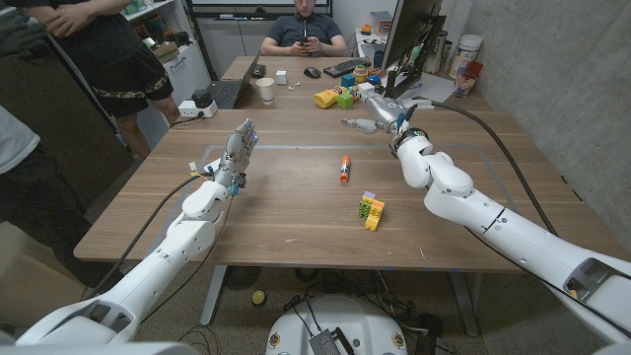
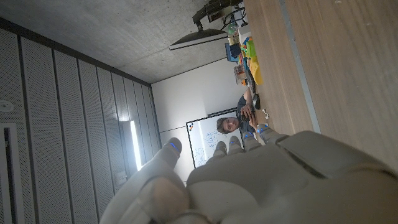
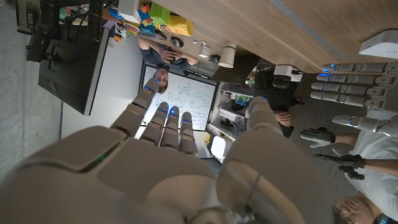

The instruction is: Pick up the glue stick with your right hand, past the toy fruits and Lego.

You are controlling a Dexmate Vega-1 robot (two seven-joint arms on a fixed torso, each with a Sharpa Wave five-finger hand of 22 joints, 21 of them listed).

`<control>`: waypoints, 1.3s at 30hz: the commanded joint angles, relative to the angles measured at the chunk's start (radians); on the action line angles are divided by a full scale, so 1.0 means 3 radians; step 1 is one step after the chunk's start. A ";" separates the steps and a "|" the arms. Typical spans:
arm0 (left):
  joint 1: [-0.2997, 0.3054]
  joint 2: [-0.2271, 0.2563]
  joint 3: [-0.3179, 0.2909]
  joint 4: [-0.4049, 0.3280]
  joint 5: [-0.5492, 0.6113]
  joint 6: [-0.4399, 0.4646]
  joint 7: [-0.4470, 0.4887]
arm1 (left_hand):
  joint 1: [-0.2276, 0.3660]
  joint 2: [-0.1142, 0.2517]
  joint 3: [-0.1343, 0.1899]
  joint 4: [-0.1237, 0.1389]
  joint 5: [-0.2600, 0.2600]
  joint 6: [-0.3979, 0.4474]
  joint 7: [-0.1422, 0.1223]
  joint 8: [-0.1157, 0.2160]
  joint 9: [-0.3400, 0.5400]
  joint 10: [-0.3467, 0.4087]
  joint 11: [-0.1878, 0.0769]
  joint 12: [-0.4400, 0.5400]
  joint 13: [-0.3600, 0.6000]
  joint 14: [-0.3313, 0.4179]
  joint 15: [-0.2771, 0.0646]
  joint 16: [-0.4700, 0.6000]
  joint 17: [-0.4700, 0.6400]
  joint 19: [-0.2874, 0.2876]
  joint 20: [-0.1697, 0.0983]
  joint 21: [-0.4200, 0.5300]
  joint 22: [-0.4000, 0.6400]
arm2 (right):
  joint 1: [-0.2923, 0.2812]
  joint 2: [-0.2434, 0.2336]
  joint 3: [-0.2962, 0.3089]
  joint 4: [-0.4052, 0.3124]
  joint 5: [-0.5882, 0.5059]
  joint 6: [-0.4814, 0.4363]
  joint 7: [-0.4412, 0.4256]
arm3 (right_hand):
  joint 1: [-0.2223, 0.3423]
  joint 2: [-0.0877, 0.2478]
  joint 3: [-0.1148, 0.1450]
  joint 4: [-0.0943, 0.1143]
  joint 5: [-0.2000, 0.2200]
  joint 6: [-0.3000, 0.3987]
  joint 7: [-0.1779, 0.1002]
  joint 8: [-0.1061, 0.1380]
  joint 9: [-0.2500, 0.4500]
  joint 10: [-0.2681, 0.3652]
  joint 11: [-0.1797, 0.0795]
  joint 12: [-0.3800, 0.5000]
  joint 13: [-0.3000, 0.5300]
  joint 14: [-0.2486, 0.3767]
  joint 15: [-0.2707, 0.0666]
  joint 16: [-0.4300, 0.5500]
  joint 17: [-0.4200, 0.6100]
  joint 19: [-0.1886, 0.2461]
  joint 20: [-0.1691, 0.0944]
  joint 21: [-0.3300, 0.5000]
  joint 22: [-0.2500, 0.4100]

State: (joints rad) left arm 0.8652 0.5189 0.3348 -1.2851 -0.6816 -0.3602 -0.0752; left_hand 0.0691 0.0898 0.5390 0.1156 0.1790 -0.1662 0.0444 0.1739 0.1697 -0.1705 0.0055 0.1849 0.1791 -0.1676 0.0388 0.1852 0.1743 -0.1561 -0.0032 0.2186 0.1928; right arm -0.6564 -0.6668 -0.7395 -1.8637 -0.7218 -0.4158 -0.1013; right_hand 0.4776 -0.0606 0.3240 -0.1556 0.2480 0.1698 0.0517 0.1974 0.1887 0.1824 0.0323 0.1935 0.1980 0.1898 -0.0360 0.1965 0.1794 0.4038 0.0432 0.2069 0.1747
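The glue stick [image 1: 345, 169], a slim cylinder with an orange cap and white body, lies flat on the smooth wood-grain desk [image 1: 296, 212] near its middle, untouched. A little nearer the robot sits a knobbly stack of Lego [image 1: 371, 210], yellow and green with a purple piece. The right hand [image 1: 373, 116], glossy white with segmented fingers, hovers over the far side of the desk, empty, its fingers spread and extended; it is well apart from the glue stick. The left hand [image 1: 239, 148] stands on its edge over the desk's left side, fingers straight and together, holding nothing. Blocky toys [image 1: 335, 97] cluster beyond the right hand, before a seated person [image 1: 306, 35].
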 commanded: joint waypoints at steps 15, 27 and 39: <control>0.0059 0.0038 -0.0022 -0.0077 -0.0008 -0.0021 -0.0008 | -0.0008 0.0044 -0.0012 0.0005 0.0007 -0.0079 0.0004 0.0018 0.0006 -0.0206 0.0006 0.0020 0.0011 -0.0379 -0.0001 0.0013 0.0010 -0.0015 -0.0008 0.0007 0.0006 | 0.0177 -0.0019 -0.0356 -0.0062 -0.0369 -0.0444 0.0848 | 0.0025 -0.0037 -0.0155 0.0091 0.0086 -0.0044 -0.0064 0.0000 0.0005 -0.0060 -0.0051 0.0007 0.0008 0.0084 -0.0004 0.0055 0.0084 -0.0083 0.0215 -0.0027 0.0042; 0.0084 0.0070 -0.0047 -0.0095 -0.0038 -0.0036 -0.0054 | -0.0008 0.0043 -0.0015 0.0002 0.0008 -0.0079 0.0002 0.0018 0.0005 -0.0204 0.0001 0.0021 0.0011 -0.0381 -0.0001 0.0012 0.0010 -0.0015 -0.0003 0.0007 0.0006 | 0.0299 0.0117 -0.0603 -0.0086 -0.0775 -0.0821 0.1441 | -0.0029 -0.0154 -0.0270 0.0113 0.0141 0.0074 -0.0029 0.0040 0.0006 0.0051 0.0012 0.0051 0.0014 0.0024 0.0030 0.0052 0.0110 -0.0187 0.0218 -0.0038 0.0042; 0.0078 0.0082 -0.0073 -0.0043 -0.0073 -0.0077 -0.0128 | -0.0008 0.0043 -0.0017 0.0000 0.0008 -0.0080 0.0002 0.0018 0.0005 -0.0208 -0.0001 0.0019 0.0011 -0.0381 -0.0001 0.0011 0.0010 -0.0014 -0.0004 0.0006 0.0006 | 0.0399 0.0326 -0.0750 0.0021 -0.0992 -0.1044 0.1765 | 0.0053 -0.0092 -0.0272 0.0113 0.0224 0.0242 -0.0025 0.0081 0.0006 0.0205 0.0037 0.0091 0.0018 0.0098 0.0042 0.0088 0.0121 -0.0121 0.0156 0.0001 0.0040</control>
State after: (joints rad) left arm 0.8875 0.5382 0.3195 -1.3094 -0.6947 -0.3739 -0.0971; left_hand 0.0691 0.0898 0.5391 0.1157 0.1789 -0.1662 0.0444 0.1739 0.1697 -0.1705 0.0055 0.1848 0.1790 -0.1676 0.0388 0.1852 0.1743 -0.1560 -0.0032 0.2186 0.1928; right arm -0.5603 -0.6179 -0.9237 -1.8795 -0.9576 -0.6656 0.3447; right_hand 0.4838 -0.0906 0.2428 -0.1211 0.3080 0.2289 0.0429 0.2185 0.1883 0.2323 0.0428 0.2167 0.1979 0.2129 -0.0270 0.2197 0.2119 0.3635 0.0961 0.2011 0.1839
